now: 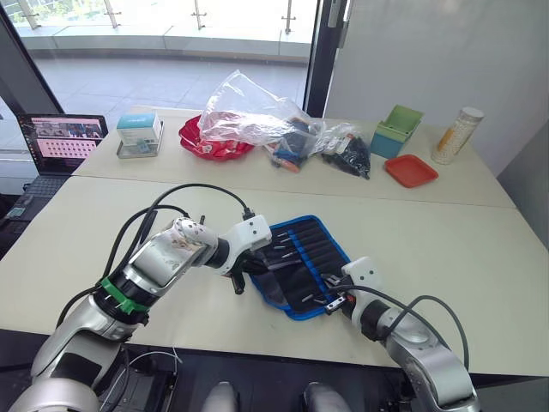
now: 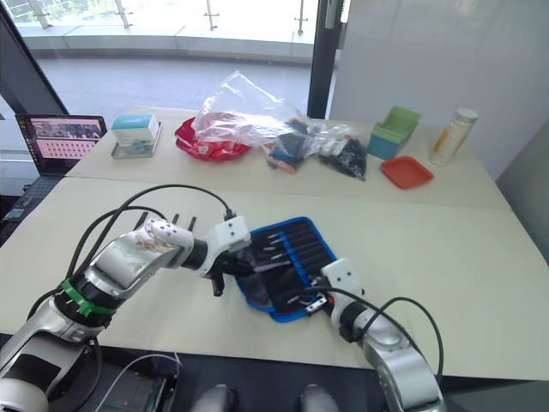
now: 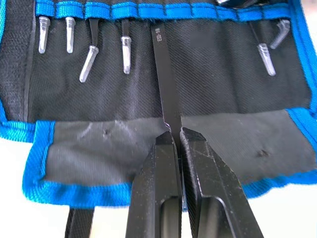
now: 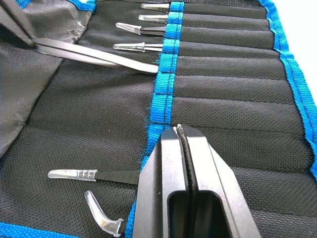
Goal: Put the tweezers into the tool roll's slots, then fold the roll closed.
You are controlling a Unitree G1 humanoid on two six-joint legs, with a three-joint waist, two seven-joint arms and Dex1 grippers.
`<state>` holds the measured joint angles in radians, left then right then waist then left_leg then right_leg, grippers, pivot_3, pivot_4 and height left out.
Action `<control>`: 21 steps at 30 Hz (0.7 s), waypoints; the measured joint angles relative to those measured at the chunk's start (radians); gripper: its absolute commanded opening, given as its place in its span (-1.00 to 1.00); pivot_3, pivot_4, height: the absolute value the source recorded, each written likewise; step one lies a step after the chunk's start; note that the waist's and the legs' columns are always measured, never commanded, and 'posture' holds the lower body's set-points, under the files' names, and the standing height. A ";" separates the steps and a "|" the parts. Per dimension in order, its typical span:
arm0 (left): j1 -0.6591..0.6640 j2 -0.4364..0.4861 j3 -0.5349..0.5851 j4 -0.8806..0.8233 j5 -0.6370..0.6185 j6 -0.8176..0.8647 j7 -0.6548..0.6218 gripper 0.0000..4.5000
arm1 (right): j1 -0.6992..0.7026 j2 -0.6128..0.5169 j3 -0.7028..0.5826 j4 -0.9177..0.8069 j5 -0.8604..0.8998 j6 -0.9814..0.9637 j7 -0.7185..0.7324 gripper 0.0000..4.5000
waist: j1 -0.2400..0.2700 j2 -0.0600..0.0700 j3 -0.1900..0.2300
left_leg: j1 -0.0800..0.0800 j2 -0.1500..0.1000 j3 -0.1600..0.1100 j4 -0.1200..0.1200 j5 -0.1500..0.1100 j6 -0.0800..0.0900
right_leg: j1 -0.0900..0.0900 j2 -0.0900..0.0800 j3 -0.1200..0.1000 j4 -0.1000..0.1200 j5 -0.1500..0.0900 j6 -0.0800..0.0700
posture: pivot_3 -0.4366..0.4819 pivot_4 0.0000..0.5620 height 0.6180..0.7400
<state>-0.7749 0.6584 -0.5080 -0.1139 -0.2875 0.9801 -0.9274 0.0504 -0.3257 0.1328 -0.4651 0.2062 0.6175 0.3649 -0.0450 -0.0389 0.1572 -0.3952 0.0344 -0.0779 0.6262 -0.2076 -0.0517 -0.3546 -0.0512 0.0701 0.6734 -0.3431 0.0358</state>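
Closest to you, your right gripper (image 4: pixel 184 130) sits low over the tool roll (image 1: pixel 302 262), its two fingers pressed together with nothing between them, tips resting on the black fabric just beside the blue band that runs across the slots (image 4: pixel 233 84). Your left gripper (image 3: pixel 173 133) is clenched on one of the tweezers (image 3: pixel 164 79) — a bare black one held by its end at the edge of the roll's grey flap (image 3: pixel 109 144), its other end reaching up to the blue band at the mouth of a slot. You can see the same tweezer in the right wrist view, lying slantwise across the fabric to the band.

Other tweezers already stand in the slots, only their clear-capped tips (image 3: pixel 89 63) poking out past the band: a group of four on one side of the held tweezer and two more, one with a curved cap (image 4: pixel 103 218), on the other side.

You have the roll lying open and flat on the near table (image 1: pixel 429 240), between your two arms, blue edging all round — its thin black strap (image 3: pixel 79 223) trails off the flap end. On the far table sit a crumpled clear plastic bag (image 1: pixel 257 112), a red dish (image 1: pixel 410 170), a green box (image 1: pixel 396 129), a tall jar (image 1: pixel 457 135) and, at the left edge, a laptop (image 1: pixel 62 142).
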 measured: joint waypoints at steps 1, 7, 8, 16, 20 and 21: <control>-0.006 -0.008 -0.004 0.011 0.011 -0.008 -0.002 -0.97 | 0.001 0.000 0.000 -0.001 0.000 0.000 0.000 -1.00 | 0.000 0.000 0.000 | 0.000 0.000 0.000 0.000 0.000 0.000 | 0.000 0.000 0.000 0.000 0.000 0.000 | -0.05 -0.47 0.72; -0.020 -0.056 -0.034 0.064 0.055 -0.050 -0.015 -0.97 | 0.020 -0.003 -0.004 -0.021 0.000 0.000 -0.002 -1.00 | 0.002 0.000 0.000 | -0.002 0.000 -0.001 0.000 0.000 0.000 | -0.001 0.001 0.000 0.000 0.000 0.000 | -0.05 -0.47 0.72; -0.024 -0.064 -0.037 0.073 0.059 -0.056 -0.020 -0.97 | 0.022 -0.003 -0.004 -0.023 0.000 0.000 -0.003 -1.00 | 0.002 0.000 0.000 | -0.003 -0.001 -0.002 0.000 0.000 0.000 | -0.001 0.001 0.000 0.000 0.000 0.000 | -0.05 -0.47 0.72; -0.073 -0.155 -0.068 0.187 0.130 -0.135 -0.039 -0.97 | 0.038 -0.002 -0.002 -0.039 -0.004 0.001 -0.010 -1.00 | 0.004 0.000 0.000 | -0.004 -0.001 -0.003 0.000 0.000 0.000 | -0.001 0.001 0.000 0.000 0.000 0.000 | -0.05 -0.47 0.72; -0.113 -0.259 -0.078 0.319 0.172 -0.218 -0.037 -0.97 | 0.049 -0.011 0.001 -0.051 -0.007 0.006 -0.013 -1.00 | 0.009 0.000 0.000 | -0.004 -0.002 -0.003 0.001 0.000 0.000 | -0.001 0.001 0.000 0.000 0.000 0.000 | -0.05 -0.47 0.72; -0.118 -0.273 -0.078 0.336 0.179 -0.231 -0.036 -0.97 | 0.051 -0.011 0.003 -0.055 -0.007 0.007 -0.013 -1.00 | 0.007 0.001 0.000 | -0.004 -0.002 -0.003 0.001 0.000 0.001 | -0.001 0.001 0.000 0.000 0.000 0.000 | -0.05 -0.47 0.72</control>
<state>-0.8932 0.3855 -0.5862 0.2218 -0.1082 0.7493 -0.9638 0.1014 -0.3371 0.1358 -0.5200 0.1994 0.6243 0.3524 -0.0377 -0.0383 0.1570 -0.3993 0.0328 -0.0807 0.6267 -0.2079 -0.0511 -0.3554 -0.0506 0.0700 0.6735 -0.3430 0.0357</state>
